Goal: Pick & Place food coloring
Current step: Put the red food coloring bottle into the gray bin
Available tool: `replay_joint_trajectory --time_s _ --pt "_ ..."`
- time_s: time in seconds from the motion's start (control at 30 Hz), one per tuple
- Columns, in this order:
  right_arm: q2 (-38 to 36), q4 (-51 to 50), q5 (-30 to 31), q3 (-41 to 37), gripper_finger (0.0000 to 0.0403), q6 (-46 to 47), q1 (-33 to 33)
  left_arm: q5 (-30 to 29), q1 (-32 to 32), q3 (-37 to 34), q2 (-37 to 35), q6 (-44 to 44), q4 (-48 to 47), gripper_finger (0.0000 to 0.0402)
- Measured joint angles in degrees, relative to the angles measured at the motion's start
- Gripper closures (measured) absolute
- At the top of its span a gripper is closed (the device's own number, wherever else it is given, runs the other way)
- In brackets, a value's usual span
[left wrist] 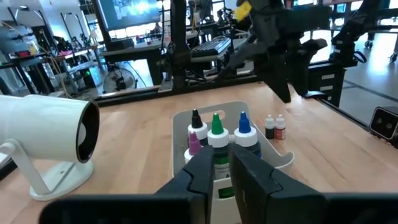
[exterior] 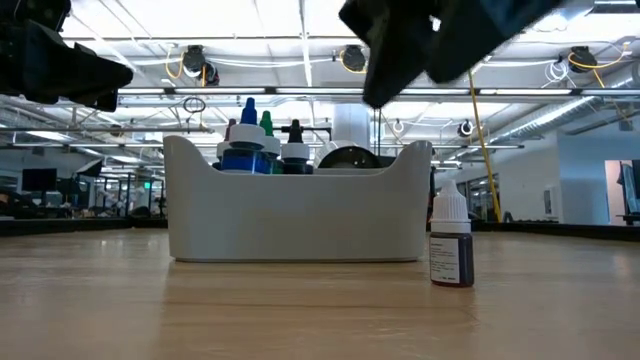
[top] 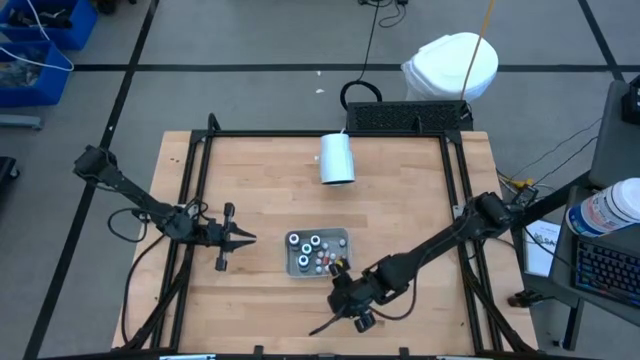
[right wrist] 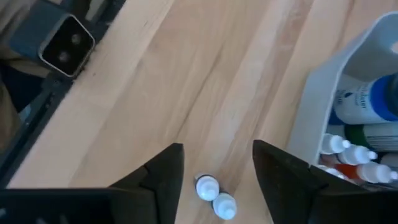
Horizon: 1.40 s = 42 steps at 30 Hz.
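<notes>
Nearest the desk's (top: 400, 200) front edge, the right tool (right wrist: 214, 163) hung with its fingers spread directly over two small white-capped bottles (right wrist: 214, 196) standing upright outside the tray (top: 292, 268) (touching neither). Beyond them the tray held the other food coloring bottles (left wrist: 217, 134). Left of it the left tool (top: 244, 238) waited, fingers nearly pressed together and empty. Farthest lay a white cup (top: 337, 158) on its side.

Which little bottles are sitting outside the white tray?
The two white-capped bottles standing on the bare wood beside the tray, under the open right gripper. All the others stand inside it.
</notes>
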Motion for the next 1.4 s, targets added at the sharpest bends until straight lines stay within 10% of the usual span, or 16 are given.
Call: replay_joint_trajectory --time_s 1.4 --pt "7.5 -2.2 1.7 -0.1 0.0285 -4.5 1.7 0.0 0.0 0.1 -0.1 -0.2 0.1 0.0339"
